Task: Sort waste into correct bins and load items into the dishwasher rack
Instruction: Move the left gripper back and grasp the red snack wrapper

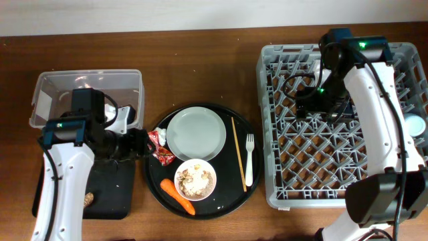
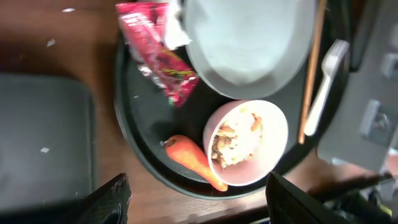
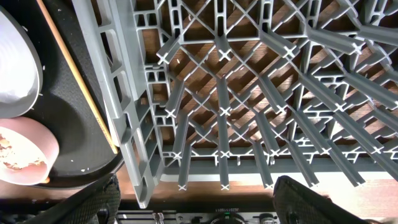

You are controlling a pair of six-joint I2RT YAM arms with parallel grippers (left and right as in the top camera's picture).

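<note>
A crumpled red wrapper [image 1: 160, 146] [image 2: 158, 53] lies at the left edge of the round black tray [image 1: 227, 194], with a white wad [image 2: 176, 34] against it. The tray also holds a pale plate [image 1: 196, 132] [image 2: 249, 43], a white bowl of food scraps [image 1: 195, 179] [image 2: 245, 143], an orange carrot [image 1: 177, 196] [image 2: 189, 158], chopsticks [image 1: 239, 154] [image 2: 311, 68] and a white fork [image 1: 249, 161] [image 2: 323, 81]. My left gripper [image 1: 137, 142] [image 2: 199, 205] is open and empty, just left of the wrapper. My right gripper [image 1: 314, 104] [image 3: 199, 205] is open and empty over the grey rack [image 1: 341, 167] [image 3: 249, 93].
The clear tub [image 1: 87, 84] stands at the back left. The shallow black tray [image 1: 110, 191] [image 2: 43, 149] lies in front of it and holds a brown scrap [image 1: 89, 197]. A round white item [image 1: 416, 125] sits at the rack's right edge.
</note>
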